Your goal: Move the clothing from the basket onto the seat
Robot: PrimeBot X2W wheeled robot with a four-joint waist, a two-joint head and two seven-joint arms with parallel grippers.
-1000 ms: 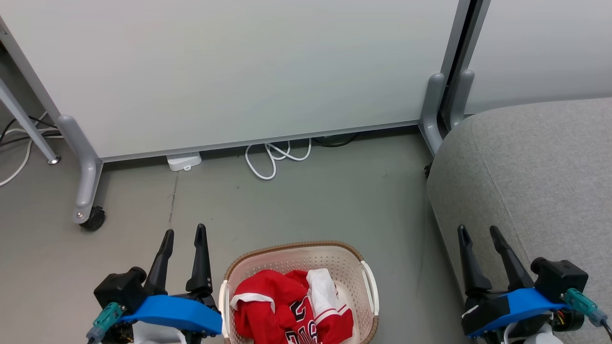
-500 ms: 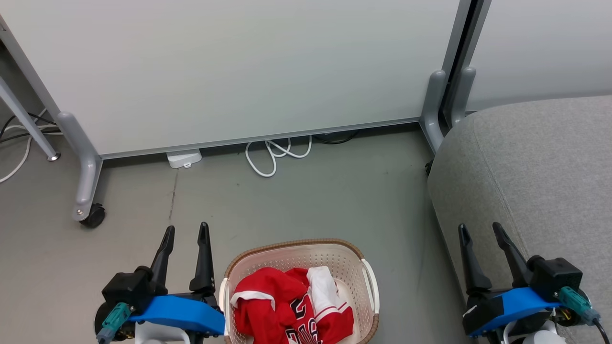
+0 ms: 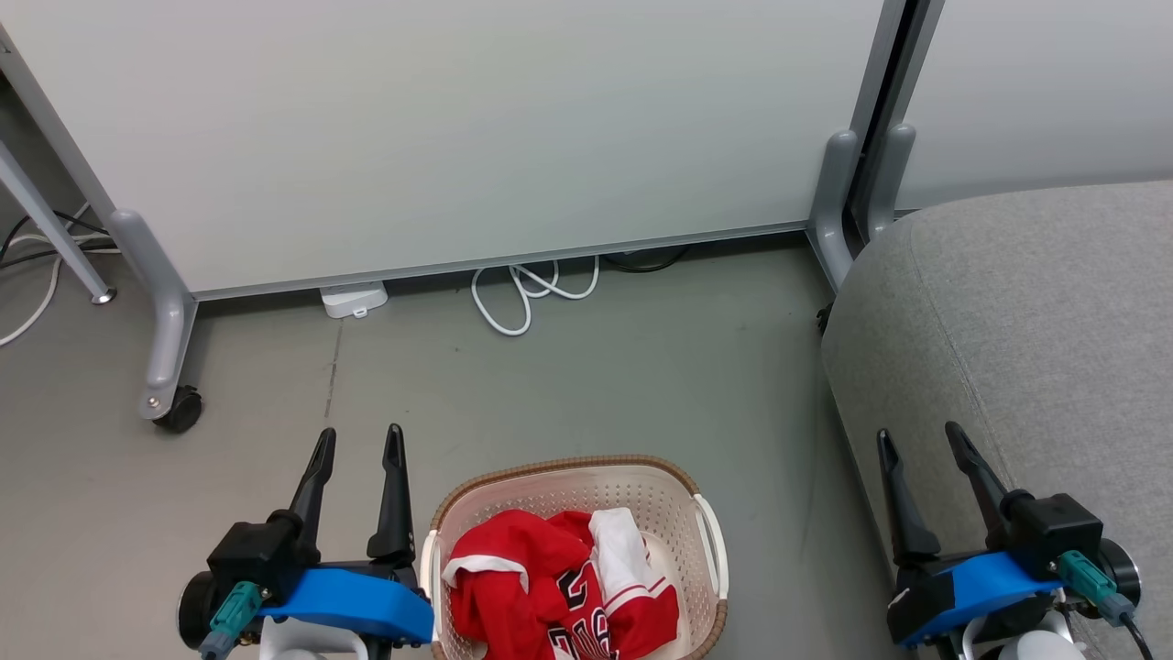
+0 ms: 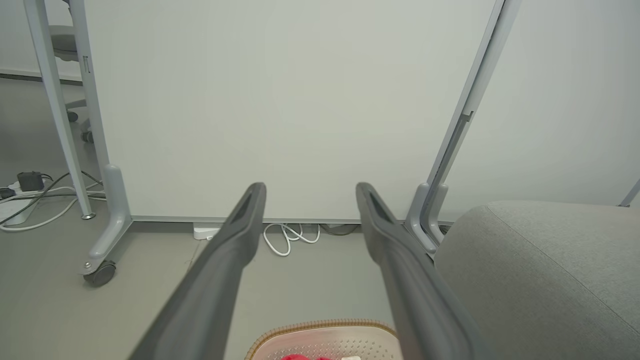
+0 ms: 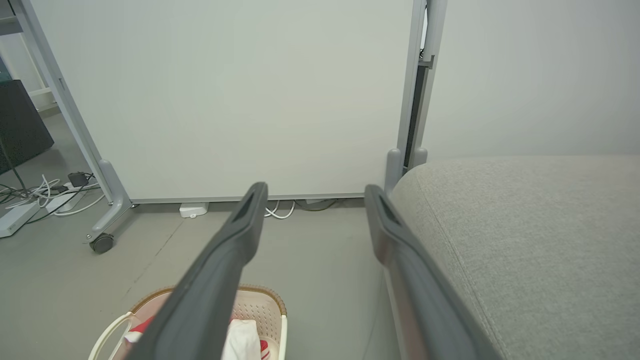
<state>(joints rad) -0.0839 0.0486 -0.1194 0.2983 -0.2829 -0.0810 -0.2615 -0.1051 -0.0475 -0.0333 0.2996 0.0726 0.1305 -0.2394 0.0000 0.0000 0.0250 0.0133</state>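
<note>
Clothing [image 3: 550, 587] lies heaped in basket [image 3: 568, 469] on the floor. Left hand [image 3: 360, 431] and right hand [image 3: 917, 429] flank it, fingers apart, holding nothing. Seat [image 3: 1026, 321] stands right; white cable [image 3: 524, 295] and wheeled partition [image 3: 458, 137] behind.

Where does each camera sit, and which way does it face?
Head view: from the head, forward and down at the floor; left gripper, right gripper at lower corners, basket with clothing between.
Left wrist view: from left wrist, along its open fingers toward the partition panel.
Right wrist view: from right wrist, same heading, open fingers, sofa at right.
Shared: basket, sofa, cable.
</note>
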